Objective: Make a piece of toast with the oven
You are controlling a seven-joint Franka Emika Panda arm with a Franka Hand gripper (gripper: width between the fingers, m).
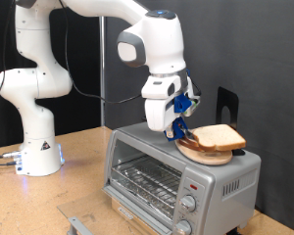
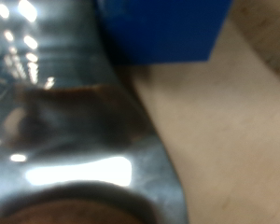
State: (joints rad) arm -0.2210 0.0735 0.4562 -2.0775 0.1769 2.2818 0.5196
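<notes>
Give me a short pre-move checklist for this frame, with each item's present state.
1. Gripper down at the piece of toast: ok.
2. Toast between the jaws: cannot tell, contact hidden.
3. Toast resting on the round wooden board on top of the oven: ok.
4. Oven glass door open for loading: ok, it looks open.
5. Wrist view usable: not ok, blurred close-up.

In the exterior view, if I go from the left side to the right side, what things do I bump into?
White robot arm base → silver countertop toaster oven with glass door → gripper with blue fingers → squarish slice of pale bread with tan crust, lying on a round wooden board on top of the oven.
</notes>
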